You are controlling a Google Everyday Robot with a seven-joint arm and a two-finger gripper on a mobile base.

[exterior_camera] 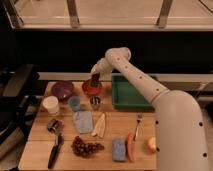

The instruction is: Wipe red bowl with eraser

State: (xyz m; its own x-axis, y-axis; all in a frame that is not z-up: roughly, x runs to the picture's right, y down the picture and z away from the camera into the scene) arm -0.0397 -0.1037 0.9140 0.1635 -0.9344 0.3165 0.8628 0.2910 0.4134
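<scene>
The white arm's two-finger gripper [95,75] hung over the one small round red-orange bowl [92,90]. Its fingers were clamped tight on the one dark rectangular eraser [95,81], which pointed down into that bowl. One round purple bowl [62,90] sat to its left and one green plastic tray [131,94] to its right. One white cup [50,105], one blue cup [74,103] and one metal cup [94,102] stood nearby.

Gripping dark rectangular eraser [95,82] in closed tool [96,75], directly above small round red-orange bowl [92,90] at back of wooden worktop [37,136]; apparently not touching bowl's inside with eraser's lower end. Just beside green rectangular tray [131,93].
</scene>
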